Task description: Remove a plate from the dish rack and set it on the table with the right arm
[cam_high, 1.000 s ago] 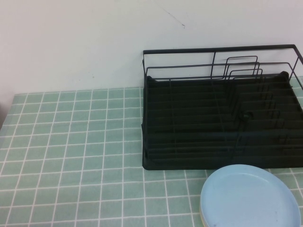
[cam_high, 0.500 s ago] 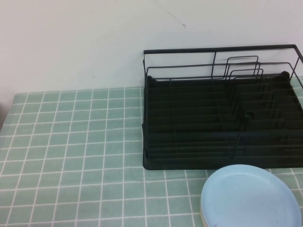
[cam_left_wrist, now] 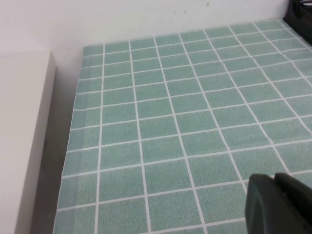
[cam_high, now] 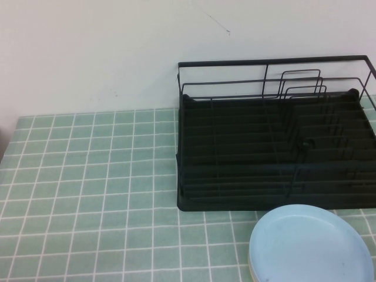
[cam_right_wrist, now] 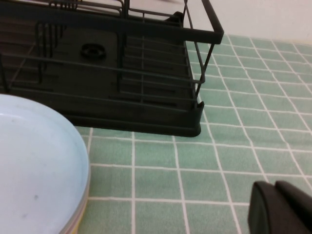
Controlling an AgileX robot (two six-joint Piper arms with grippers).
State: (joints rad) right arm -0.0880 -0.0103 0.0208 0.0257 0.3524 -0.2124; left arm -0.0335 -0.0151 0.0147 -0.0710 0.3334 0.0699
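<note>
High view shows the plate (cam_high: 310, 244) lying flat on the table (cam_high: 88, 176), at about five o'clock in that picture, its far edge just beside the front of the dish rack (cam_high: 276, 153). A paler rim peeks out beneath its near edge, so it seems to rest on top of a second plate, though I cannot make out that lower one clearly. The rack stands at about three o'clock against the white wall, and no plate shows between its upright wire dividers. From how things lie, the plate looks already out of the rack and set down, so the task appears at or near its end.

Neither arm shows in the high view. The right gripper (cam_right_wrist: 282, 207) appears only as a dark corner in the right wrist view, low over the tiles, apart from the plate and from the rack's corner; it holds nothing that I can see, and whether it is wide or narrow I cannot tell. The left gripper (cam_left_wrist: 278, 204) likewise shows as a dark corner over bare tiles, well away from the rack, touching nothing visible, its opening unreadable; it seems parked.
</note>
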